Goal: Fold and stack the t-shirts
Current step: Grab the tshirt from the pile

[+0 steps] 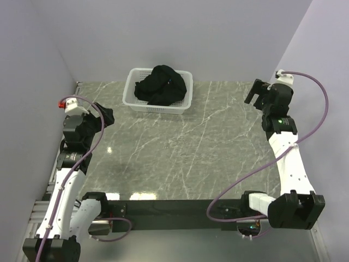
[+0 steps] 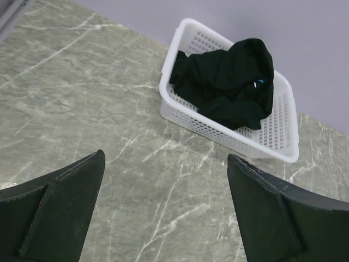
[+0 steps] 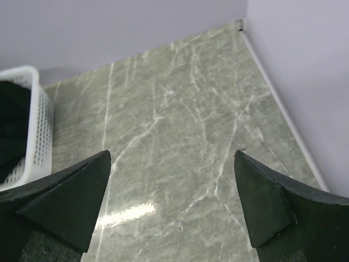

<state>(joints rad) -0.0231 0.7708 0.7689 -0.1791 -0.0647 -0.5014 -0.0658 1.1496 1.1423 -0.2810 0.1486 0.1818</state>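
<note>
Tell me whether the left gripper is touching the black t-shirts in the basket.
Apart. The left wrist view shows bare table between the left gripper and the t-shirts in the basket.

A grey-green marbled table (image 1: pixel 185 147) fills the middle, closed in by pale lilac walls (image 1: pixel 180 33) behind and at both sides. Near its far edge, left of centre, stands a white mesh basket (image 1: pixel 155 107). Black t-shirts (image 1: pixel 161 86) lie heaped and crumpled inside it, rising above the rim, with a tiny blue mark on the cloth. The left arm reaches up along the left edge, its pincer (image 1: pixel 106 115) over the table, near the basket but apart from it. The right arm rises on the right side, its pincer (image 1: pixel 254 93) over the far right corner, well apart from the basket. A purple cable (image 1: pixel 322 98) loops from each arm.
</note>
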